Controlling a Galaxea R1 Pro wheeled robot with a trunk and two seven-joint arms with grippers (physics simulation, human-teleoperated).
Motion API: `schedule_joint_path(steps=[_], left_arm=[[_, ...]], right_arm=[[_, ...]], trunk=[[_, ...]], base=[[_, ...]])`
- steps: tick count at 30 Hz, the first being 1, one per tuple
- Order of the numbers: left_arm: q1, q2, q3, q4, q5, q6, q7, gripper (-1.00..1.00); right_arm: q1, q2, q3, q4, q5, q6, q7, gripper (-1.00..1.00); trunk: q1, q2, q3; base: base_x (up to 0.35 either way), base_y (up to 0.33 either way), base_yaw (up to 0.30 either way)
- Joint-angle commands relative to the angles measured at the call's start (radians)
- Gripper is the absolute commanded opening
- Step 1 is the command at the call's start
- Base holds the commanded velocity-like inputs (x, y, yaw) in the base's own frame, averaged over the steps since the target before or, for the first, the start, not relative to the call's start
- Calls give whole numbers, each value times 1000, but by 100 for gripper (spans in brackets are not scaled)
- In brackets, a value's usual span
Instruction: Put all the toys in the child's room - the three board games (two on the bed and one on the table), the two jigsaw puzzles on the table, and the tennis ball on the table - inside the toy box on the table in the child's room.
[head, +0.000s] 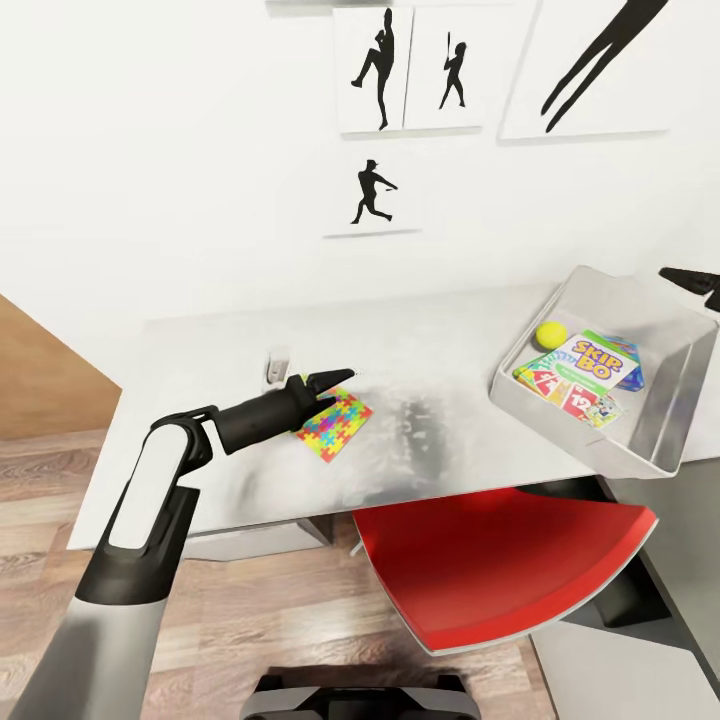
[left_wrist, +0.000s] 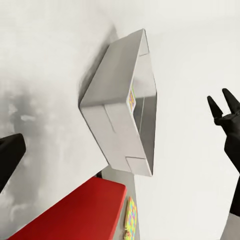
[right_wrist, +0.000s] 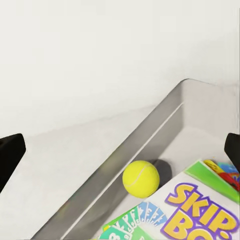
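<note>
The left gripper (head: 338, 377) is held over the jigsaw puzzle (head: 335, 422) on the table (head: 430, 440), its opening not discernible, while the tennis ball (head: 550, 334) and Skip-Bo game (head: 580, 372) are seen inside the toy box (head: 665, 400), the right gripper (head: 712, 285) being spread wide and empty above

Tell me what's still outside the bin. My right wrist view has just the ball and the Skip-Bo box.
Observer: One jigsaw puzzle lies on the table, well apart from the toy box.
Operator: Where's the left gripper?
Observer: The left gripper is at that puzzle's far edge. I cannot tell whether they touch.
Operator: Anything near the table's front?
Observer: A red chair is tucked partly under it, below the toy box.
</note>
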Motion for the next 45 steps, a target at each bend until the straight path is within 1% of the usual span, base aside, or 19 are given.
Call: schedule_joint_path(steps=[1, 3, 10, 15, 18, 19, 22, 23, 25, 28, 30, 31, 33, 36, 39, 40, 41, 42, 45], left_arm=[[-1, 0, 0, -1, 11, 2, 10, 100], [5, 7, 9, -1, 11, 2, 7, 100], [14, 13, 16, -1, 12, 2, 4, 100], [12, 8, 16, -1, 12, 2, 4, 100], [4, 6, 16, -1, 12, 2, 4, 100], [4, 6, 16, -1, 12, 2, 4, 100], [-31, 3, 14, -2, 12, 3, 6, 100], [-31, 3, 14, -2, 12, 3, 6, 100], [-74, 1, 7, -2, 14, 4, 10, 100], [-103, -2, 0, -2, 16, 4, 13, 100], [-176, -14, -25, 0, 27, 5, 33, 100], [-176, -14, -25, 0, 27, 5, 33, 100], [-256, -37, -59, 5, 44, 6, 83, 100], [-295, -52, -77, 9, 55, 6, 124, 100], [-398, -101, -133, 24, 109, 5, 277, 100], [-398, -101, -133, 24, 109, 5, 277, 100], [-426, -114, -152, 28, 135, 2, 329, 100], [-426, -114, -152, 28, 135, 2, 329, 100], [-486, -140, -211, 35, 219, -12, 454, 100]], right_arm=[[-1, 0, -2, -1, 5, 6, 6, 100], [0, 0, -47, -44, 5, 51, 6, 100], [6, -4, -100, -95, 7, 133, 5, 100], [46, -7, -161, -114, 8, 208, 3, 100], [82, -9, -204, -119, 9, 215, 3, 100], [82, -9, -204, -119, 9, 215, 3, 100], [150, -11, -273, -124, 9, 215, 3, 100], [150, -11, -273, -124, 9, 215, 3, 100], [201, -12, -315, -125, 10, 215, 3, 100], [225, -12, -334, -125, 10, 215, 3, 100], [271, -10, -362, -126, 10, 215, 5, 100], [271, -10, -362, -126, 10, 215, 5, 100], [319, -8, -381, -126, 10, 215, 6, 100], [344, -7, -389, -127, 10, 215, 7, 100], [409, -5, -406, -127, 10, 215, 9, 100], [409, -5, -406, -127, 10, 215, 9, 100], [426, -4, -410, -126, 9, 215, 9, 100], [426, -4, -410, -126, 9, 215, 9, 100], [460, -1, -419, -120, 9, 215, 10, 100]], trunk=[[1, -2, -1], [1, -2, -1], [1, -2, -1], [1, -2, -1], [1, -2, -1], [1, -2, -1], [1, -2, -1], [1, -2, -1], [1, -2, -1], [1, -2, -1], [1, -2, -1], [1, -2, -1], [1, -2, -1], [1, -2, -1], [1, -2, -1], [1, -2, -1], [1, -2, -1], [1, -2, -1], [1, -2, -1]], base=[[0, 0, 0], [0, 0, 0], [0, 0, -8], [0, 0, -115], [0, 0, -197], [0, 0, -210], [0, 0, -236], [0, 0, -246], [0, 0, -257], [0, 0, -263], [0, 0, -270], [0, 0, -271], [0, 0, -275], [0, 0, -277], [0, 0, -280], [0, 0, -280], [0, 0, -281], [0, 0, -281], [0, 0, -282]])
